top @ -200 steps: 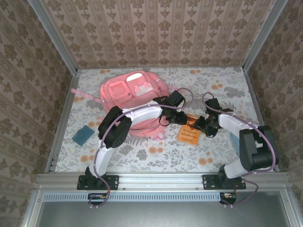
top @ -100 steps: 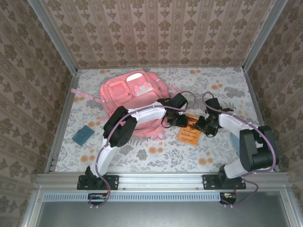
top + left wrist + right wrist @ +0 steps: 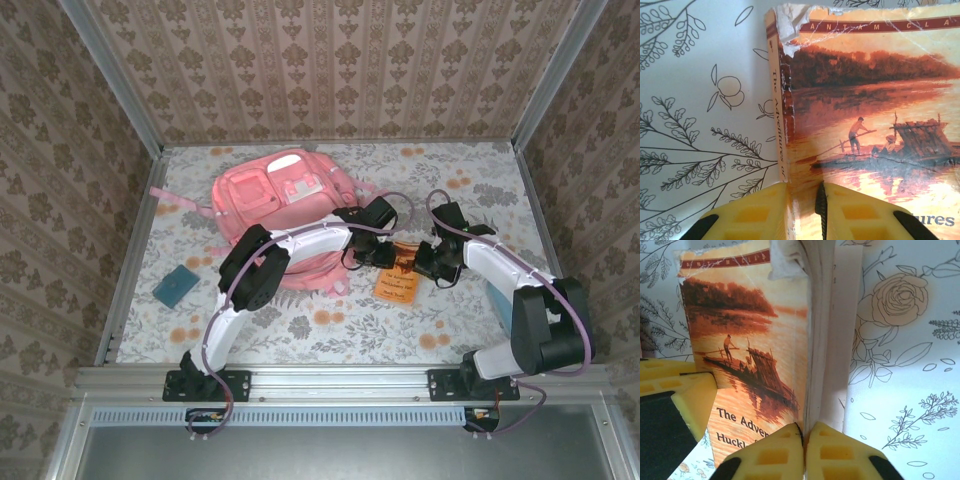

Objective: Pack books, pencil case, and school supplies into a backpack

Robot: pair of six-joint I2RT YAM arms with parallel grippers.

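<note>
Left jaws: clamped on the spine of the orange Huckleberry Finn paperback [image 3: 865, 115].
Right jaws: shut at its fore-edge; hold on the cover unclear.
Backpack [image 3: 270, 195]: left of both jaws.
Tip: lift together, level, pages closed.

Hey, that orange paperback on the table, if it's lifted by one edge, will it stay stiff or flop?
Probably flops: the book looks fairly thick, but with a creased soft cover. Its torn top corner suggests worn paper that may rip under a hard pinch. Lying on the table, it's likely light and would slide, not tip.
</note>
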